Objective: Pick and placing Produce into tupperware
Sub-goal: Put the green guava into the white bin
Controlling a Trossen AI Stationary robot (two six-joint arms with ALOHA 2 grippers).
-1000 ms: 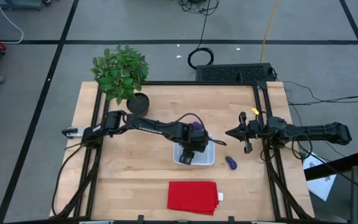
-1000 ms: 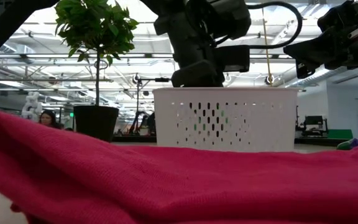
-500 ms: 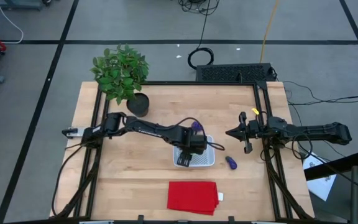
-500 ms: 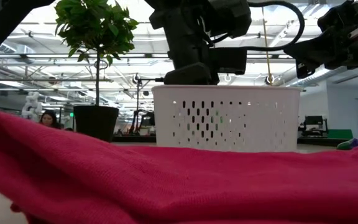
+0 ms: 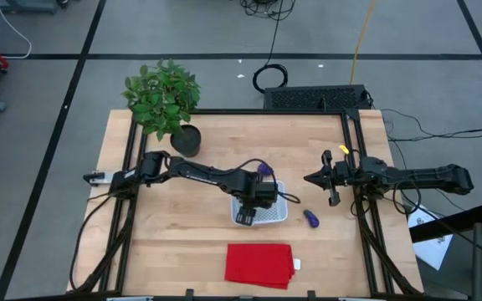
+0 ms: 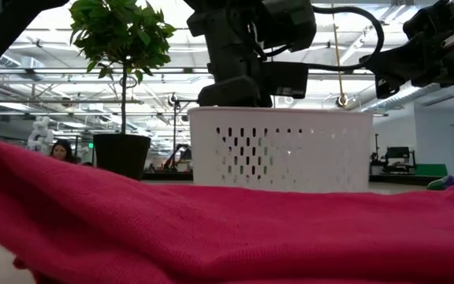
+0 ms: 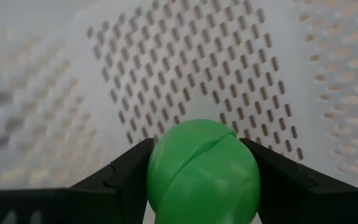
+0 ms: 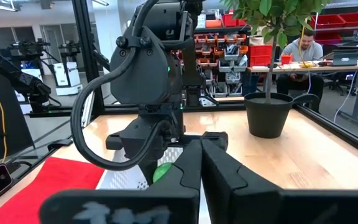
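My left gripper reaches down into the white perforated tupperware at mid-table, shut on the round bright green produce. The green item also shows under the left wrist in the right wrist view. A rounded purple produce shows just beyond the tupperware's far side. An elongated dark purple produce lies on the wood to the right of the tupperware. My right gripper hovers shut at the table's right, pointing left, holding nothing. My left gripper pinches the green item at its two opposite sides between its two fingers. The fingers come from above, pointing steeply down. The item sits within the tupperware's walls; whether it touches the floor I cannot tell.
A folded red cloth lies near the table's front edge and fills the low view's foreground. A potted leafy plant stands at the far left corner. Bare wood lies left of the tupperware.
My left gripper, still shut on the green item, has gone a little toward the table's left edge inside the tupperware. The tupperware has shifted slightly the same way.
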